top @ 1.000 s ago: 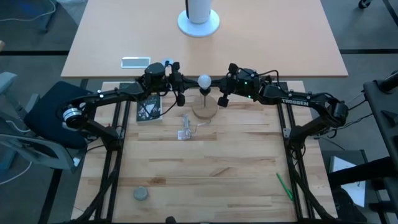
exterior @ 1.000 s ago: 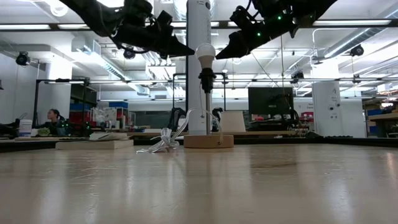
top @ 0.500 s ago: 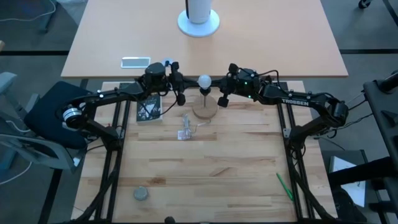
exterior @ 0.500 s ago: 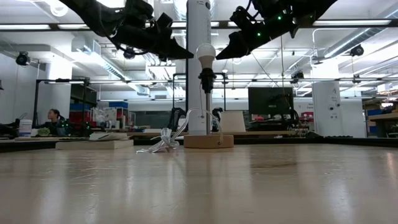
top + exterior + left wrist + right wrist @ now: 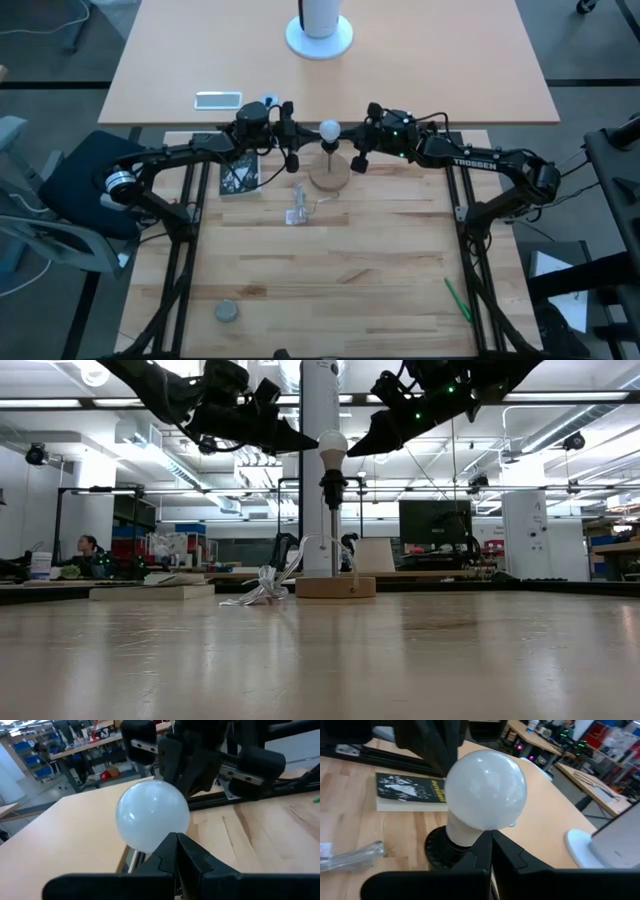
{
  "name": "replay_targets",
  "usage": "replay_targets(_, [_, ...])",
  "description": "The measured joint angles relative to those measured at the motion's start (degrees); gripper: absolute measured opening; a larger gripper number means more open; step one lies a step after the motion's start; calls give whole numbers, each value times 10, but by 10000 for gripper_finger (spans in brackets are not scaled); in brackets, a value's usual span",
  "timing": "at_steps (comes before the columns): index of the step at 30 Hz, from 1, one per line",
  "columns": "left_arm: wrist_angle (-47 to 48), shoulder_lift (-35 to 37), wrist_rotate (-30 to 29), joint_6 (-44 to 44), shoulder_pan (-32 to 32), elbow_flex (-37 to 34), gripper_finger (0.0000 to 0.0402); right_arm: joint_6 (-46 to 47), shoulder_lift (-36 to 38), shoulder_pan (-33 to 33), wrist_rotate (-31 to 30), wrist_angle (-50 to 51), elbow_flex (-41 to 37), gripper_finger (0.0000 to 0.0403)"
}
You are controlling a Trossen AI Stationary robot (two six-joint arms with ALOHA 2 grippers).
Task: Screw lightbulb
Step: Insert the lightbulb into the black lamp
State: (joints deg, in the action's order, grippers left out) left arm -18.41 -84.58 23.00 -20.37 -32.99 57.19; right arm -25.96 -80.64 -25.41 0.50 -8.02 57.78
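The white frosted lightbulb (image 5: 328, 129) (image 5: 331, 445) stands upright with its base in the black socket (image 5: 332, 485), on a thin stem above the round wooden disc (image 5: 330, 175) at the far middle of the table. My left gripper (image 5: 314, 450) (image 5: 175, 840) is shut, its tip at the globe's left side. My right gripper (image 5: 352, 452) (image 5: 490, 836) is shut, its tip at the globe's right side. Both are level with the globe, well above the table. My left gripper's shut fingertips (image 5: 172, 845) meet the globe's left side (image 5: 160, 832), coming level from the table's left. The bulb stays upright in the socket. My right gripper's shut tip (image 5: 487, 842) stands against the globe's lower right side (image 5: 492, 822), coming level from the table's right; I cannot tell whether it touches.
A crumpled clear wrapper (image 5: 296, 212) lies just near of the disc. A black-printed booklet (image 5: 239, 175) lies left of it. A grey round piece (image 5: 227, 312) and a green pen (image 5: 457, 299) lie near the front. A white cylinder (image 5: 319, 35) and a phone (image 5: 218, 99) are on the far table.
My left gripper has gone a little toward the table's right, closer to the bulb, still shut. The bulb and my right gripper have kept still.
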Motion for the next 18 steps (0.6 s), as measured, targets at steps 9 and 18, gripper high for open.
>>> replay_targets(9, [0,0,-62,4,0,0,0,9,0,7,34,2,0,0])
replay_targets(18, [53,21,-68,16,0,0,0,6,5,8,-22,39,0,0])
